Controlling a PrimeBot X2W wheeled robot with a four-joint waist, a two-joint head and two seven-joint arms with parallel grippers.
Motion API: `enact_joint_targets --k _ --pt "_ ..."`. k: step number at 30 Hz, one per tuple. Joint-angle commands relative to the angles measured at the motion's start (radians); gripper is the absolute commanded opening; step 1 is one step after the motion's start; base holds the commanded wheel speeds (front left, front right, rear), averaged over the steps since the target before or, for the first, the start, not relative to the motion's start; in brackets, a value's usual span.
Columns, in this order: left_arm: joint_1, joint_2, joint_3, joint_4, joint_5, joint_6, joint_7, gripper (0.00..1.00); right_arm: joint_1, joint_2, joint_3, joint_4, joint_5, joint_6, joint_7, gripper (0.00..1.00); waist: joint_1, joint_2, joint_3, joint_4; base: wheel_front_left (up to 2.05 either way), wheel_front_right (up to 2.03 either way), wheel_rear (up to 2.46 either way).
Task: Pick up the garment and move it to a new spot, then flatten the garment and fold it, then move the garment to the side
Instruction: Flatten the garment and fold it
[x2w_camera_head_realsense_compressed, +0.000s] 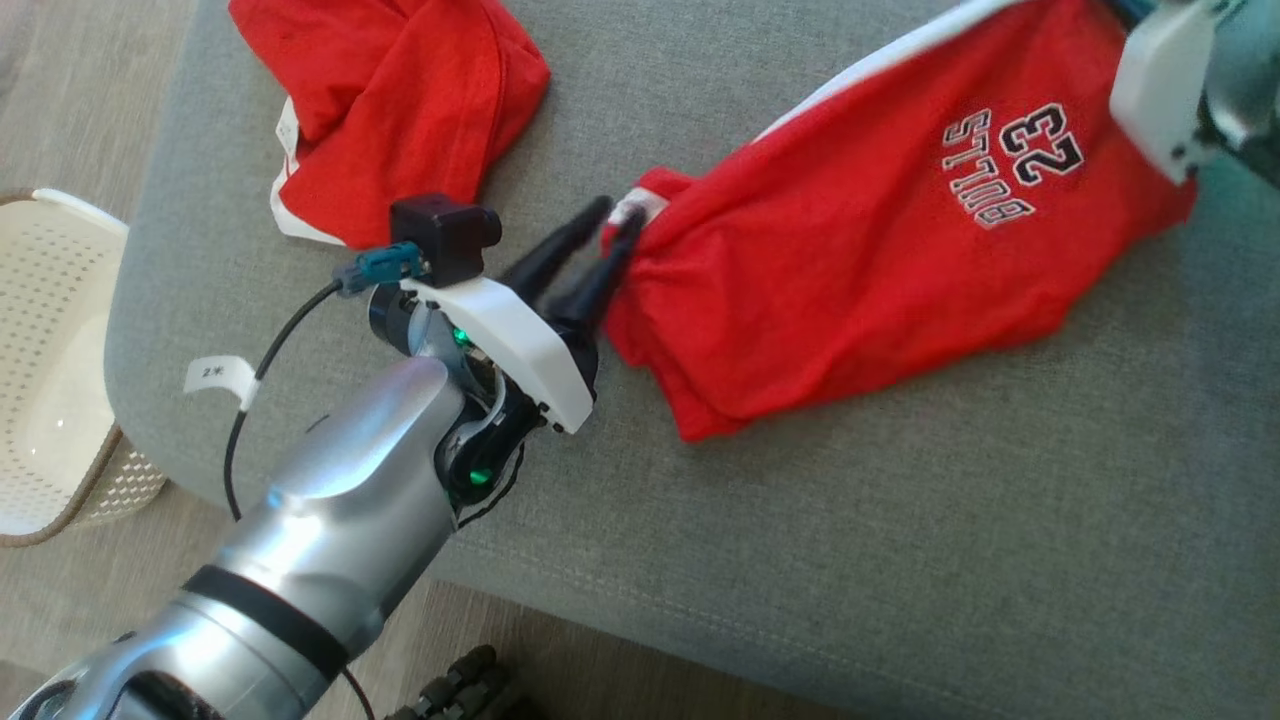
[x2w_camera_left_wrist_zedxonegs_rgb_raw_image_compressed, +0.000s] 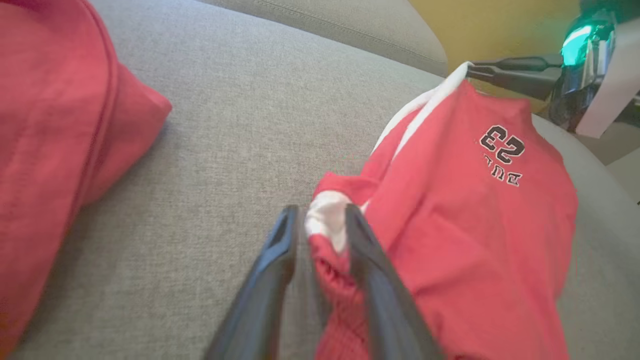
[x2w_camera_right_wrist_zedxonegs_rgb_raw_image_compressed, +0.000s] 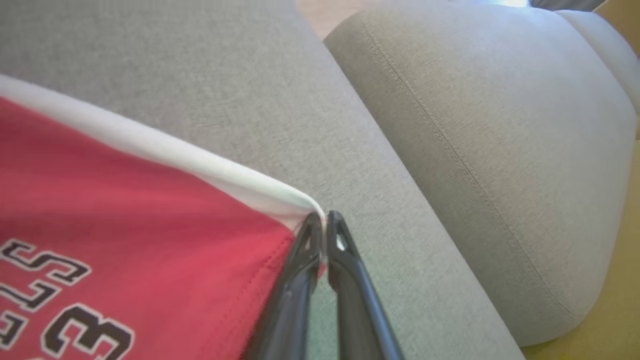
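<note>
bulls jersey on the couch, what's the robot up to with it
The robot has the red Bulls 23 jersey stretched across the grey sofa cushion between its two arms. The right pincer is clamped on a white-edged corner, held raised. The left pincer sits at the opposite, bunched end with its jaws apart around a white fold. The jersey is not yet flat or folded.

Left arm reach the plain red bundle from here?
Probably yes: the red bundle lies close beside the left gripper, bare cushion between them; but its open jaws straddle a white corner of the jersey.
</note>
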Motion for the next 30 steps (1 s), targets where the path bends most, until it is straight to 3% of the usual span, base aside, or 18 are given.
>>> enact_joint_targets --k 1,6,11,18,24,30 --pt "-0.039 0.022 0.033 -0.011 -0.003 -0.006 -0.011 1.0 -0.021 0.006 -0.009 0.004 0.005 -0.001 -0.015 1.0 -0.0002 0.0 0.0 0.0 0.0 0.0 0.0" --pt "-0.033 0.022 0.057 0.012 0.002 -0.006 -0.012 1.0 0.004 0.053 -0.009 0.068 0.044 -0.001 -0.08 1.0 -0.0002 0.0 -0.032 -0.01 0.0 0.0 0.0" --pt "-0.007 0.029 0.198 -0.038 0.032 0.018 -0.012 1.0 0.038 0.073 -0.012 0.135 0.099 -0.001 -0.175 1.0 -0.0002 0.0 -0.09 -0.027 0.0 0.0 0.0" --pt "0.084 0.05 0.32 -0.131 0.112 0.063 -0.012 1.0 0.111 0.131 -0.065 0.243 0.135 -0.001 -0.347 1.0 -0.0002 0.0 -0.203 -0.08 0.0 0.0 0.0" --pt "0.195 0.051 0.452 -0.241 0.164 0.119 -0.012 1.0 0.177 0.213 -0.177 0.278 0.152 -0.001 -0.408 1.0 -0.0002 0.0 -0.3 -0.136 0.0 0.0 0.0" --pt "0.314 0.029 0.549 -0.332 0.228 0.154 -0.012 1.0 0.288 0.238 -0.355 0.153 0.096 -0.001 -0.411 1.0 -0.0002 0.0 -0.37 -0.184 0.0 0.0 0.0"
